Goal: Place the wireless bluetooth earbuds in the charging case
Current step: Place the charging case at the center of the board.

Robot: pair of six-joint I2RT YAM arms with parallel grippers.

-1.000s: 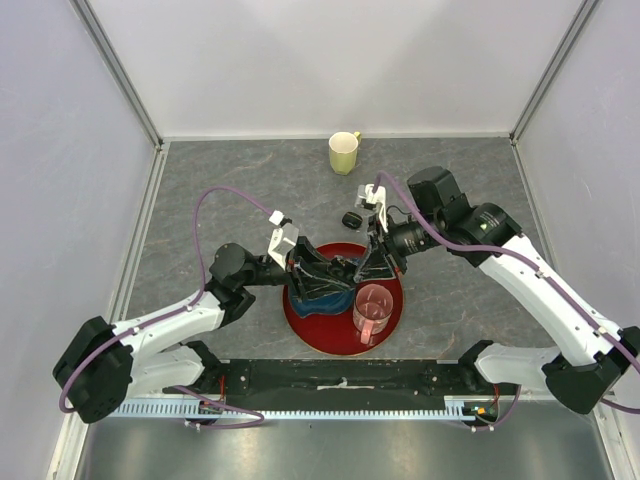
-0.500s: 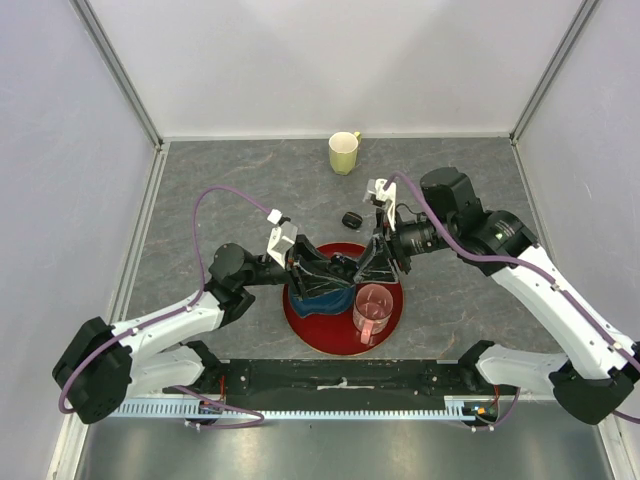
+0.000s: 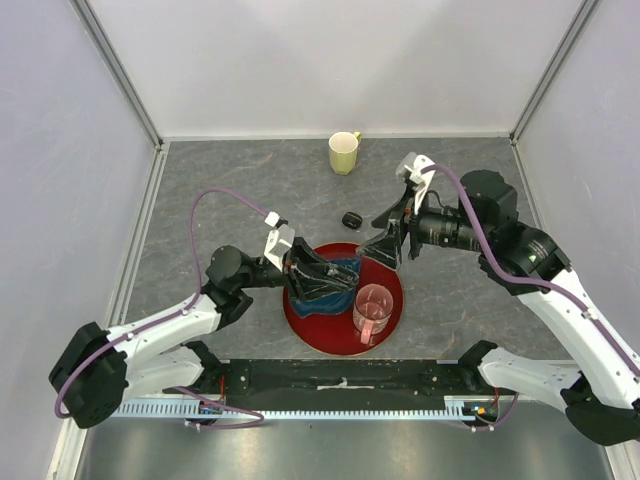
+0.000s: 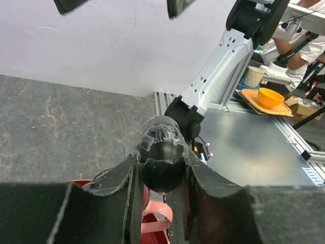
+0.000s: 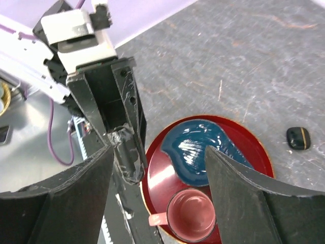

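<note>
Here the left gripper (image 3: 330, 280) is clamped shut on a rounded black case (image 4: 162, 168), one finger (image 4: 114, 180) pressed against each side of it. A glossy, clear-looking part sits on top of the case. The case is held in the air above the red plate (image 3: 325, 335), clear of its surface.

The right gripper (image 3: 383, 245) stands with its jaws wide apart and nothing between them. It hovers near the far right rim of the plate, apart from the left gripper and its load.

On the plate lie a blue leaf-shaped dish (image 5: 198, 150) and, at the near right, an upright pink cup (image 3: 372, 308), touching or just beside the dish. A second black case (image 3: 351, 219), with a pale stripe across it, lies on the grey table (image 3: 230, 190) just beyond the plate. A yellow mug (image 3: 344, 152) stands well apart, by the back wall.

The earbuds are too small to pick out in any view.
</note>
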